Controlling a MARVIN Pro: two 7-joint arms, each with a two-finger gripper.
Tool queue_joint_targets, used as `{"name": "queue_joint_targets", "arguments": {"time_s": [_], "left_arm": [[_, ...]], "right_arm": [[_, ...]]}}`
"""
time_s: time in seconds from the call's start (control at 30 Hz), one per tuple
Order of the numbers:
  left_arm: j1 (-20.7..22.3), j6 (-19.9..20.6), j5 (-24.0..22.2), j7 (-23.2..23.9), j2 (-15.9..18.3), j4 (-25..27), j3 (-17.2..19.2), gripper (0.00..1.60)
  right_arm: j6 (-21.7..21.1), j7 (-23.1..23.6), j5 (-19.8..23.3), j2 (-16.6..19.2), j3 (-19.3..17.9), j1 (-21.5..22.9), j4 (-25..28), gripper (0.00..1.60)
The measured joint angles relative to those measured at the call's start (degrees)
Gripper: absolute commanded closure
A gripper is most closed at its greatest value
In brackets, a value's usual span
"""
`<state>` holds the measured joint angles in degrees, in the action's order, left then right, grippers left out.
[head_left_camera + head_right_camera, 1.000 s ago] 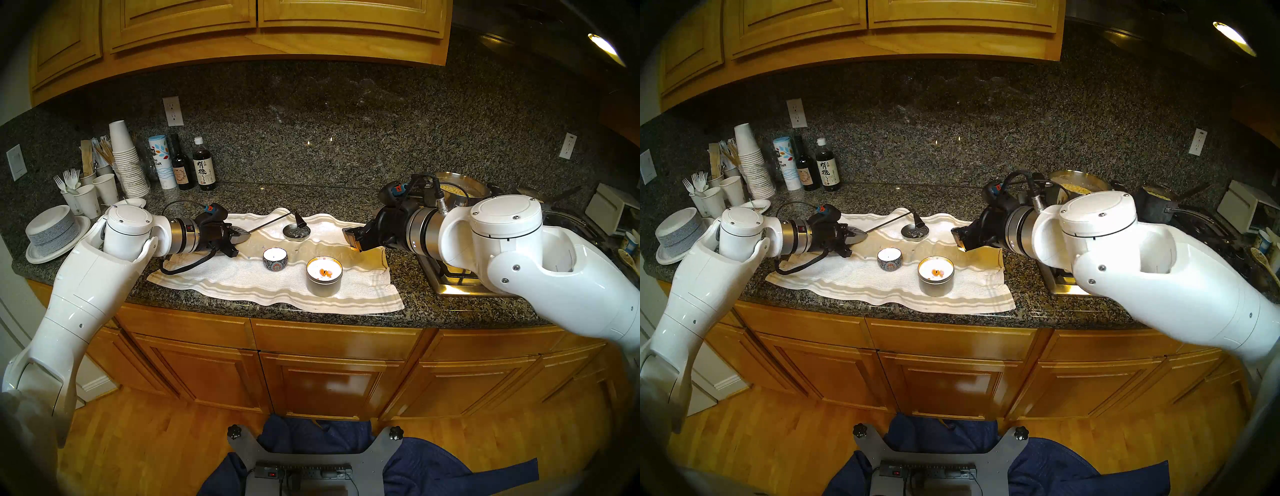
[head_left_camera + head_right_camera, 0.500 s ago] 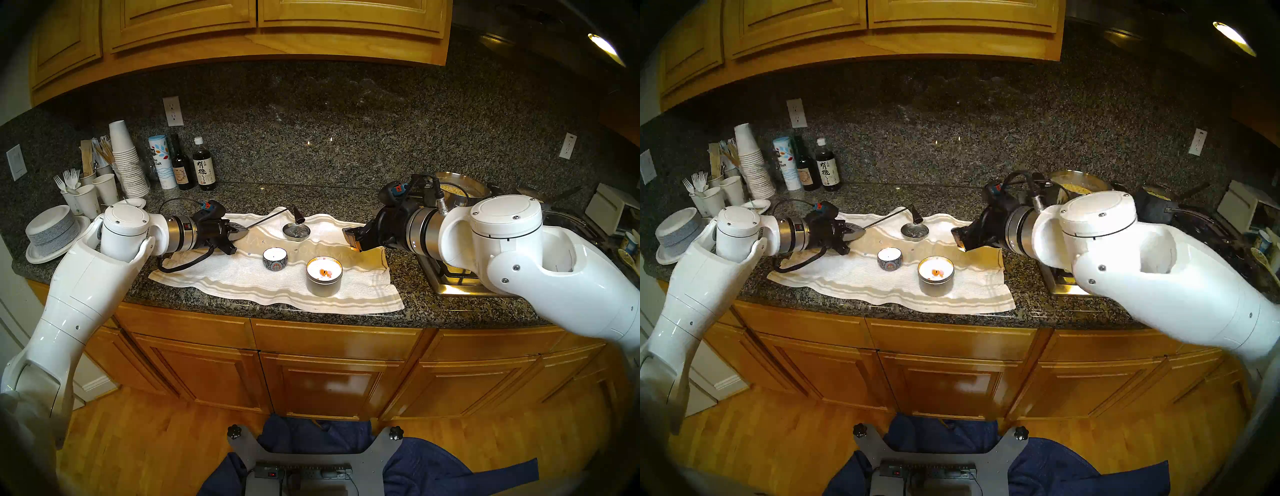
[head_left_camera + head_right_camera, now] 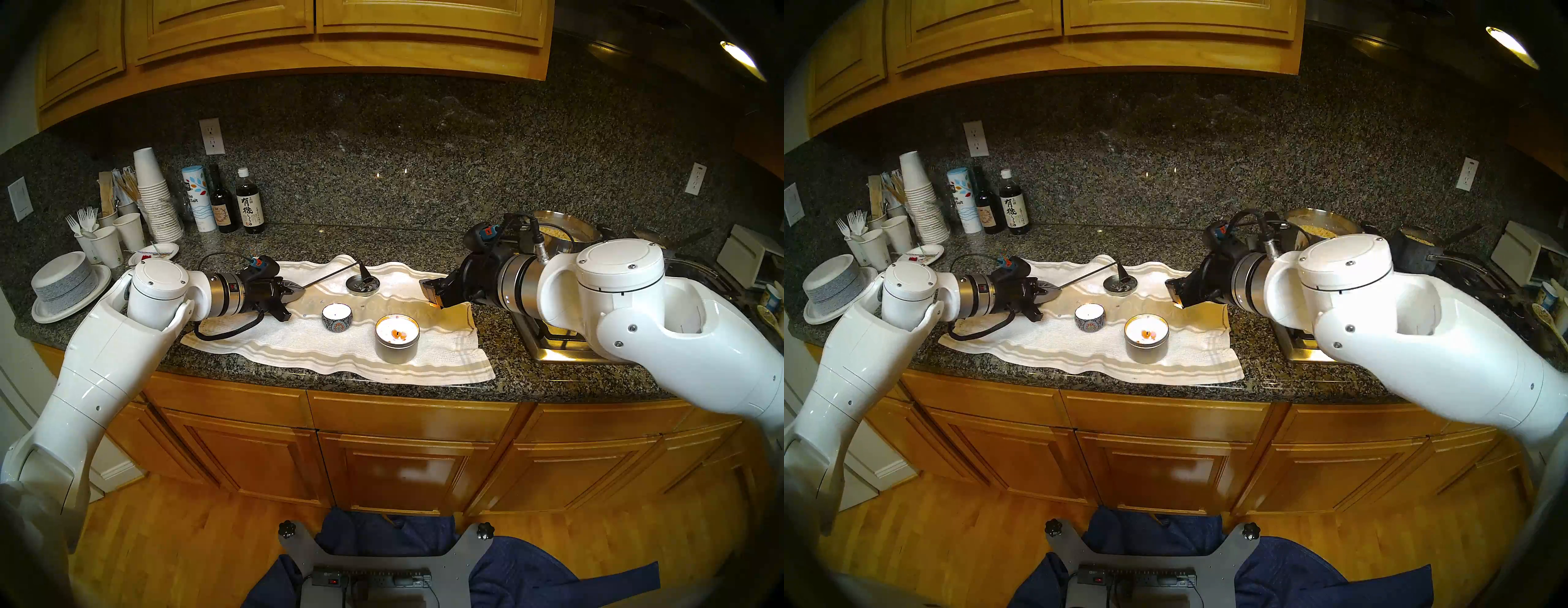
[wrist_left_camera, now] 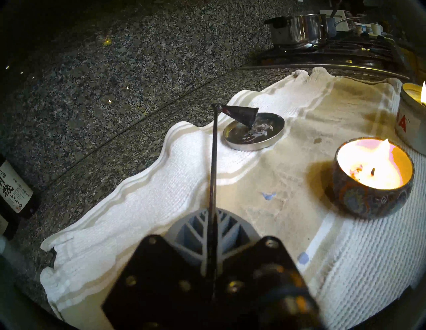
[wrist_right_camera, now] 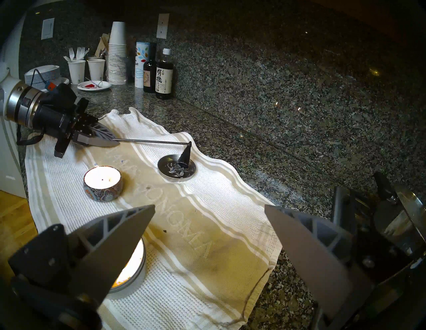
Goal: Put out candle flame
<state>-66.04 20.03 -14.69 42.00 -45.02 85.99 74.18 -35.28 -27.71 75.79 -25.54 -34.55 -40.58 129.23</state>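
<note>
The left gripper is clenched tight on the thin rod of a candle snuffer, its two fingers pressed together with the rod pinched between them. From the gripper the rod runs out toward two o'clock across the towel, and the little black cone at its far end sits tilted, mouth down, in a shallow metal lid. From the right wrist's view the cone's rim touches the lid's floor, among some pale wax scraps.

The small patterned candle is lit; the left wrist view shows its flame bright over the wax. It stands on the towel at about four o'clock from the left gripper, near it but not touching, and at about seven o'clock from the lid with the cone, so the cone is apart from that flame. The bigger tin candle burns too, further along at four o'clock from the small one, close to the front edge of the counter.

The right gripper hangs released over the right end of the towel, fingers spread wide with nothing between them. The tin candle sits just below and in front of it, at about seven o'clock.
</note>
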Motion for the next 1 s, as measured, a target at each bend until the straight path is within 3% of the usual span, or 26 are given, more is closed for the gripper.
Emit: {"name": "queue_joint_targets", "arguments": {"time_s": [0.2, 0.23, 0.77, 0.93, 1.0], "left_arm": [[0.0, -0.1, 0.0, 0.7, 0.2, -0.3, -0.1, 1.02], [0.0, -0.1, -0.1, 0.9, 0.2, -0.4, -0.2, 0.94], [0.6, -0.2, 0.2, 3.1, 0.6, -1.7, -1.1, 0.83], [1.0, -0.3, 0.7, 3.3, 0.7, -2.0, -1.4, 0.90], [1.1, -0.3, 1.2, 3.3, 0.8, -2.1, -1.5, 1.09]], "right_arm": [[0.0, 0.0, 0.0, 0.0, 0.0, 0.0, 0.0, 0.00], [0.0, 0.0, 0.0, 0.0, 0.0, 0.0, 0.0, 0.00], [0.0, 0.0, 0.0, 0.0, 0.0, 0.0, 0.0, 0.00], [0.0, 0.0, 0.0, 0.0, 0.0, 0.0, 0.0, 0.00], [0.0, 0.0, 0.0, 0.0, 0.0, 0.0, 0.0, 0.00]]}}
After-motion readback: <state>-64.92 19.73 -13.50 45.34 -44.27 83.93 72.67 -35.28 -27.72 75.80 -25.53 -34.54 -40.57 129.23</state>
